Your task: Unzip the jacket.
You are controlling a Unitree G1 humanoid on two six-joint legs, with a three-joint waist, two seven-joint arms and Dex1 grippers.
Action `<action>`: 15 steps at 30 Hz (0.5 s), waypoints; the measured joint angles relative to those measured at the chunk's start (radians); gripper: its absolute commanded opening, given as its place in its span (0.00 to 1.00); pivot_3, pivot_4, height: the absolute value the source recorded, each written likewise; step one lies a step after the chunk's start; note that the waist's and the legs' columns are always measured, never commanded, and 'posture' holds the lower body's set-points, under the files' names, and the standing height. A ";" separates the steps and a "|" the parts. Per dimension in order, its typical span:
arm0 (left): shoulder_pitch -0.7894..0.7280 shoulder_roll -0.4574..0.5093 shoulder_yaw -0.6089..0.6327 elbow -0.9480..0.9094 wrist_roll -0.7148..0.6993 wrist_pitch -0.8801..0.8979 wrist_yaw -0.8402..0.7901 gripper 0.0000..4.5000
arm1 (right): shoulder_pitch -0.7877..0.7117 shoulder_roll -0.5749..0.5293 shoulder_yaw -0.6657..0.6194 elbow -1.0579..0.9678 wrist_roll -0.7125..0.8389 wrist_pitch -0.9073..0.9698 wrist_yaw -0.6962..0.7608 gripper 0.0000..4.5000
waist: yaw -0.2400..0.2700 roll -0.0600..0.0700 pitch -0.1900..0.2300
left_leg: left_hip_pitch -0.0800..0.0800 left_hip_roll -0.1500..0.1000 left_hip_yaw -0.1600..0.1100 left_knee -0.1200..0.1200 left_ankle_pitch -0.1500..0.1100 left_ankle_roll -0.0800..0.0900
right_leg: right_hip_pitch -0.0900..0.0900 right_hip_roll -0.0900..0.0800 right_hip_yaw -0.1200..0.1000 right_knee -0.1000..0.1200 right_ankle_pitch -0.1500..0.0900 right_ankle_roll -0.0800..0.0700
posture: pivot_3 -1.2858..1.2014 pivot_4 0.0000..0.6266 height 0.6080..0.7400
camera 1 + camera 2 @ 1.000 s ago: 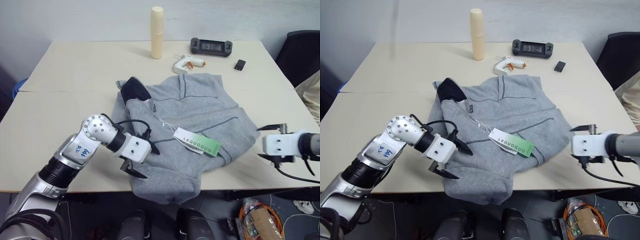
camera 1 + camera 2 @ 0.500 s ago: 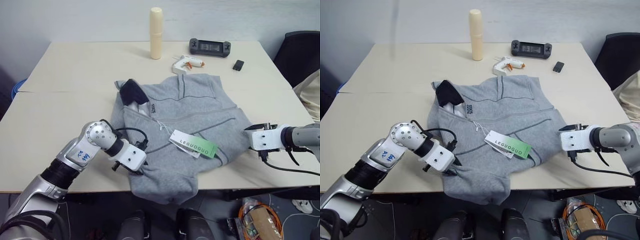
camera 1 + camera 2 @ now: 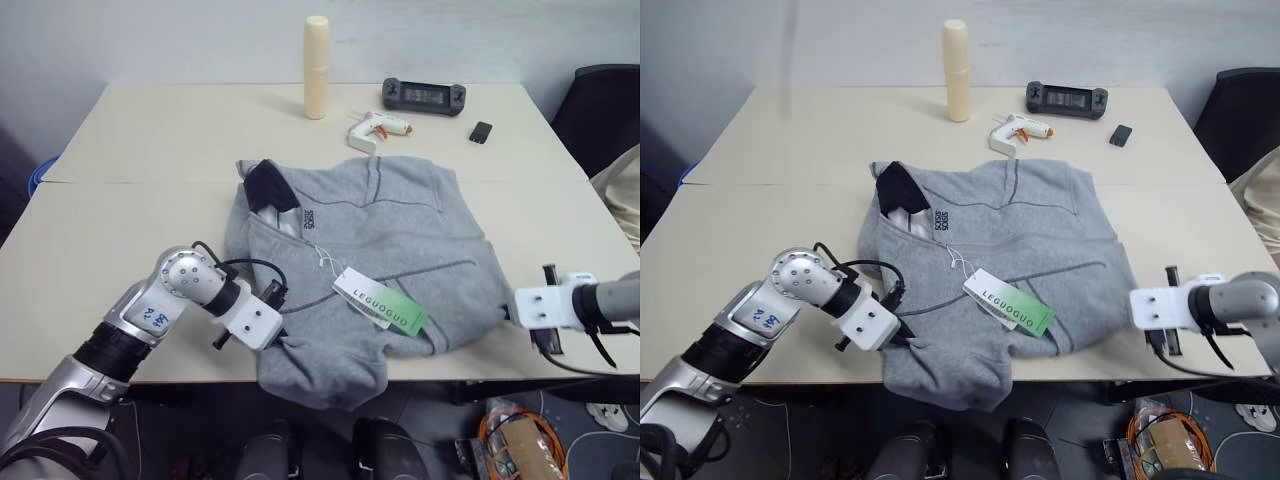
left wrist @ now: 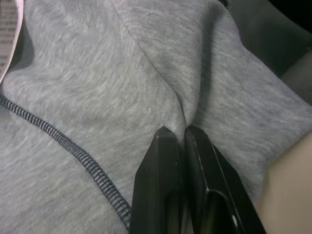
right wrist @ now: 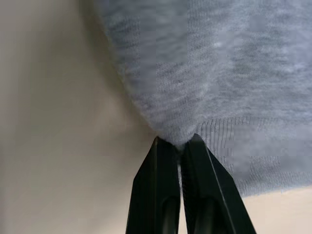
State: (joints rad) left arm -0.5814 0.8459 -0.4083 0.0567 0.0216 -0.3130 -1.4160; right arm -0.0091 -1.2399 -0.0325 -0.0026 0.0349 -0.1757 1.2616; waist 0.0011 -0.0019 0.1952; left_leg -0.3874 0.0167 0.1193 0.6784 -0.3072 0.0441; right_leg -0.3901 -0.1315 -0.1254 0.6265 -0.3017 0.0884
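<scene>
The light grey fleece jacket (image 3: 400,230) lies spread across the table, its dark navy collar lining (image 3: 268,185) at the far left and a white-green hang tag (image 3: 380,302) on its front. My left gripper (image 4: 183,130) is shut on a pinched fold of the fleece near the jacket's lower left (image 3: 278,338). At the jacket's right edge, my right gripper (image 5: 178,141) is shut on the ribbed border of the fabric (image 3: 512,310). The jacket's lower part hangs over the table's front edge.
On the beige table (image 3: 150,150) behind the jacket stand a cream cylinder (image 3: 316,52), a white glue gun (image 3: 375,128), a black controller (image 3: 423,96) and a small black device (image 3: 481,132). A black chair (image 3: 600,100) stands at the far right.
Both grippers have gone from open to shut on the jacket's fabric. The right gripper reached the jacket's edge, then drew back toward the front right, pulling that side flatter.
</scene>
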 measured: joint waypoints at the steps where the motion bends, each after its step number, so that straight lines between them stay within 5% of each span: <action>1: 0.010 0.025 0.008 0.002 -0.007 -0.014 -0.006 0.00 | 0.074 -0.014 -0.033 -0.060 0.031 0.041 0.022 0.01 | -0.002 0.000 -0.001 | 0.001 0.000 0.000 -0.001 0.000 0.000 | 0.000 0.000 0.000 0.000 0.000 0.000 | 0.52 0.24 1.00; 7: 0.128 0.184 0.059 -0.027 -0.140 0.021 -0.086 0.00 | 0.406 0.018 -0.256 -0.384 0.093 0.224 0.048 0.01 | -0.020 0.001 -0.001 | 0.001 0.002 0.000 -0.004 -0.002 -0.002 | -0.001 0.002 0.002 0.000 -0.001 -0.002 | 0.52 0.24 1.00; 15: 0.200 0.210 0.064 -0.124 -0.196 0.122 -0.085 0.00 | 0.435 0.079 -0.277 -0.406 -0.055 0.212 -0.100 0.01 | -0.002 0.000 -0.001 | -0.001 0.000 0.001 -0.002 -0.002 -0.002 | -0.002 0.001 0.002 -0.001 -0.001 -0.002 | 0.52 0.24 1.00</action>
State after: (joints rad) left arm -0.3818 1.0559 -0.3441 -0.0678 -0.1739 -0.1906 -1.5007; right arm 0.4257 -1.1610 -0.3097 -0.4083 -0.0200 0.0361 1.1620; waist -0.0005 -0.0015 0.1942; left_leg -0.3880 0.0172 0.1207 0.6765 -0.3094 0.0424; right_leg -0.3926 -0.1301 -0.1232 0.6260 -0.3027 0.0868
